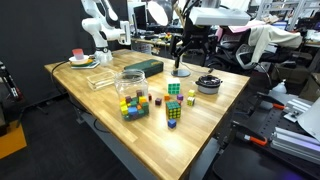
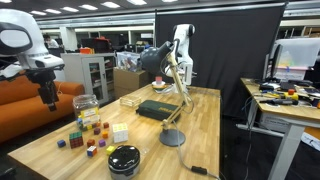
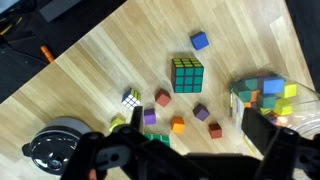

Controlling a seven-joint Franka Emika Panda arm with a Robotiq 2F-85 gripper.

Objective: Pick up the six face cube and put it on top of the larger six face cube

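The six face cube (image 3: 187,74), with a dark grid and a green top face, sits on the wooden table beyond my gripper; it also shows in both exterior views (image 1: 174,112) (image 2: 77,141). The larger six face cube (image 1: 174,89) is green and whitish and stands a short way behind it (image 2: 120,132). In the wrist view only a strip of its green tiles (image 3: 155,138) shows under my gripper body. My gripper (image 3: 198,125) is open and empty, high above the table (image 1: 188,47).
Small single-colour blocks (image 3: 178,125) lie scattered between the cubes. A tiny yellow-green cube (image 3: 132,97) and a black round object (image 3: 55,145) lie on one side, a clear tub of blocks (image 3: 265,95) on the other. A lamp base (image 1: 180,71) and a green box (image 1: 143,66) stand behind.
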